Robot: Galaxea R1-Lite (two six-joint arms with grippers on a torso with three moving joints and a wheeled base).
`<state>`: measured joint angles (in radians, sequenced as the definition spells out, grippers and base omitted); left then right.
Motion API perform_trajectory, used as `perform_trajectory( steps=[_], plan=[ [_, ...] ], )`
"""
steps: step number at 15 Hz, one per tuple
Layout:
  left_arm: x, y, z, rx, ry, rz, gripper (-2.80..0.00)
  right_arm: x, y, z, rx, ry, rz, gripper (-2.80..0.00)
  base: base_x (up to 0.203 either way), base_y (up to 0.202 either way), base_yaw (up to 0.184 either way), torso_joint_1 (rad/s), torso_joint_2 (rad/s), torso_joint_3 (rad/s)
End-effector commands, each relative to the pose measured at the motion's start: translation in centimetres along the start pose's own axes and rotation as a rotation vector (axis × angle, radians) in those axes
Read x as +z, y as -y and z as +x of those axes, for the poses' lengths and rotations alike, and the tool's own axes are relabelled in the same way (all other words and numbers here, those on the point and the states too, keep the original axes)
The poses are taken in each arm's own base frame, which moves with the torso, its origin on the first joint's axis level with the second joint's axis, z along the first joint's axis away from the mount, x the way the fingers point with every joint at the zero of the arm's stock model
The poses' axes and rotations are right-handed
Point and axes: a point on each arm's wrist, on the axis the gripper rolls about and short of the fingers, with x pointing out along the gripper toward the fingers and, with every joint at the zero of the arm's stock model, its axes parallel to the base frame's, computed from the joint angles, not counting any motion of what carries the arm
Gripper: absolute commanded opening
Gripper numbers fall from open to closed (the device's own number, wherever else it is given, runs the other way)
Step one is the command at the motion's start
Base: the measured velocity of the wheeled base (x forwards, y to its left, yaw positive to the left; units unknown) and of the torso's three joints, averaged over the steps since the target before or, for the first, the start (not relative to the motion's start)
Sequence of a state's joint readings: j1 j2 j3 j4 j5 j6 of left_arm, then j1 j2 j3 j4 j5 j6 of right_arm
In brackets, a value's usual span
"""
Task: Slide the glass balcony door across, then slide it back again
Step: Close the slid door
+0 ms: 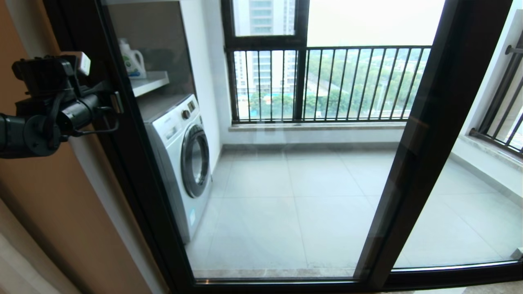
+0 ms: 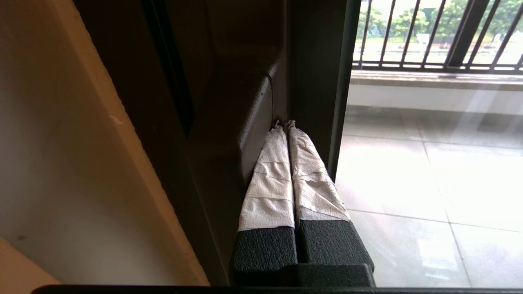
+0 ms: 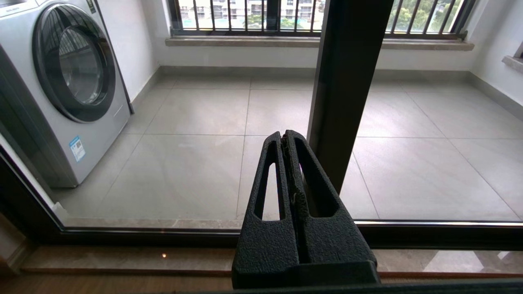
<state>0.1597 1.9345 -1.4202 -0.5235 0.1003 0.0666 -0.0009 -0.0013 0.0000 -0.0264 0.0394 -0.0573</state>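
The glass balcony door (image 1: pixel 137 171) is a tall clear pane in a dark frame, and its left upright stands against the wall jamb. My left gripper (image 1: pixel 117 102) is raised at that upright. In the left wrist view it (image 2: pixel 284 124) is shut, and its white-taped fingers (image 2: pixel 269 183) are pressed together. The tips touch the corner between the raised dark latch handle (image 2: pixel 241 122) and the door frame (image 2: pixel 310 81). My right gripper (image 3: pixel 284 136) is shut and empty, held low before the glass beside the middle dark upright (image 3: pixel 347 81). It is out of the head view.
A tan wall (image 1: pixel 61 212) borders the door on the left. Behind the glass are a white washing machine (image 1: pixel 184 155), a detergent bottle (image 1: pixel 131 59) on a shelf, the tiled balcony floor and a black barred railing (image 1: pixel 347 81). A second glass panel (image 1: pixel 461 212) lies right of the upright (image 1: pixel 425 143).
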Motion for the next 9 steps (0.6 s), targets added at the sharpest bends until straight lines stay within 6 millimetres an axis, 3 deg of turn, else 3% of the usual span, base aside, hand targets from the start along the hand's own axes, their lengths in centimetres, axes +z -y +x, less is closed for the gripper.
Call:
perform_trajectory(
  steps=[1, 9],
  plan=[
    [-0.7, -1.1, 0.7, 0.024, 0.007, 0.025, -2.80, -0.3, 0.0, 0.1, 0.002, -0.014, 0.000, -2.80, 0.000, 0.000, 0.000, 0.000, 0.00, 0.000],
    [-1.3, -2.6, 1.5, 0.059, 0.034, 0.051, -2.80, -0.3, 0.0, 0.1, 0.002, -0.012, 0.000, -2.80, 0.000, 0.000, 0.000, 0.000, 0.00, 0.000]
  ],
)
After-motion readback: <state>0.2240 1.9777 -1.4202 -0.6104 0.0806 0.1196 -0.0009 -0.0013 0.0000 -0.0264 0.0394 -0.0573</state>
